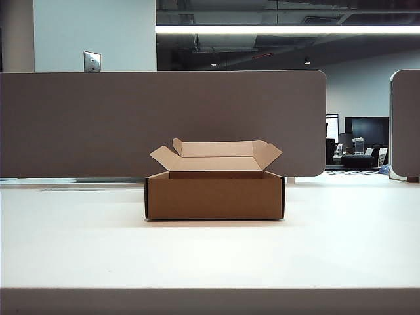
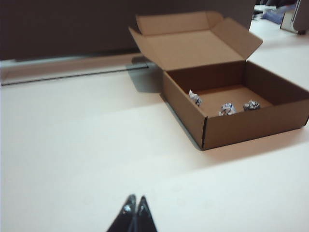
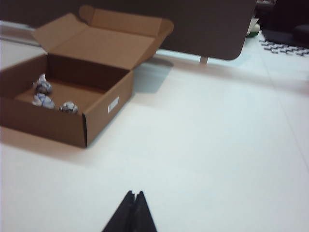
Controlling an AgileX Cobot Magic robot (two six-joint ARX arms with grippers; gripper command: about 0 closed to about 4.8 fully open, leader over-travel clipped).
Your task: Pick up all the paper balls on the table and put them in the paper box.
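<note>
The brown paper box (image 1: 214, 195) stands open in the middle of the white table (image 1: 79, 243), flaps raised at the back. Three paper balls lie on its floor: one (image 2: 195, 98), a second (image 2: 227, 109) and a third (image 2: 251, 105) in the left wrist view, and the same three (image 3: 42, 85), (image 3: 43, 100), (image 3: 68, 107) in the right wrist view. My left gripper (image 2: 135, 199) is shut and empty, well back from the box over bare table. My right gripper (image 3: 134, 194) is likewise shut and empty, away from the box. Neither arm shows in the exterior view.
Grey-brown partition panels (image 1: 164, 121) stand behind the box, with a gap at the right showing office desks and monitors (image 1: 367, 141). The table's straight front edge (image 1: 210, 289) runs across the near side.
</note>
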